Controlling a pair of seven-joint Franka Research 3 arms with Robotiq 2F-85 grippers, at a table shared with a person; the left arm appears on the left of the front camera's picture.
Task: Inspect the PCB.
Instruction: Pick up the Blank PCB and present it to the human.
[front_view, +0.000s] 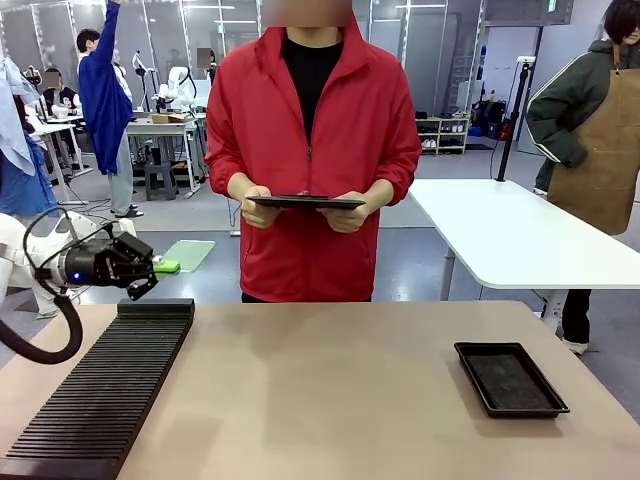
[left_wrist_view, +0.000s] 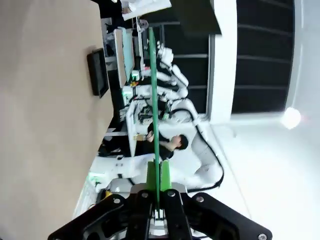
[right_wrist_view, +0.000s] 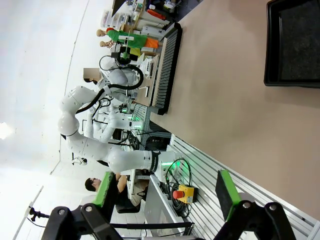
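Observation:
The PCB (front_view: 190, 254), a thin pale green board, is held out level above the far left table edge, over the far end of the slotted rack. My left gripper (front_view: 160, 266) is shut on its near edge. In the left wrist view the PCB (left_wrist_view: 153, 100) shows edge-on as a thin green line rising from between the green pads of the left gripper (left_wrist_view: 159, 172). My right gripper (right_wrist_view: 165, 192) stands open with nothing between its fingers, high above the table.
A long black slotted rack (front_view: 100, 385) lies along the table's left side. A shallow black tray (front_view: 510, 378) sits at the right. A person in a red jacket stands at the far side holding a dark tablet (front_view: 305, 202) in both hands.

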